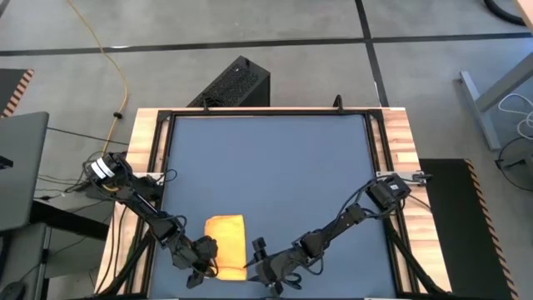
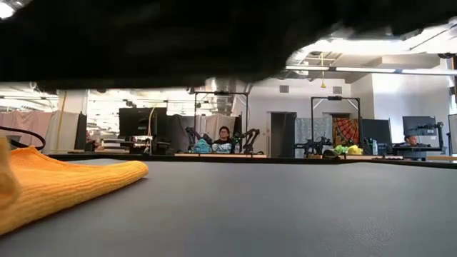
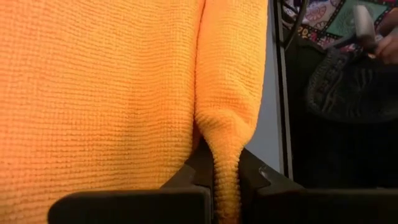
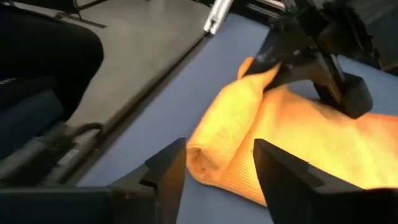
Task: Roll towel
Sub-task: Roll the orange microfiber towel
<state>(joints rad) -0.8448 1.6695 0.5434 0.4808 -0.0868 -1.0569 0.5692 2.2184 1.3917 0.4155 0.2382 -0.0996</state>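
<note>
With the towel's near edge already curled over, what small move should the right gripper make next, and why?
Probably ease the right gripper forward to close on the rolled end of the towel: its fingers stand open just short of it, while the left gripper pinches the roll's other end, so both ends could turn together.

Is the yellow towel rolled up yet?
Only started: the towel has one rolled edge, pinched by the left gripper; the rest lies flat.

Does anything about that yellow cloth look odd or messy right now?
Nothing is damaged or spilled. The towel is only partly rolled: a loose fold bunches along one edge, where the left gripper pinches it. The right gripper stands open just short of that roll.
</note>
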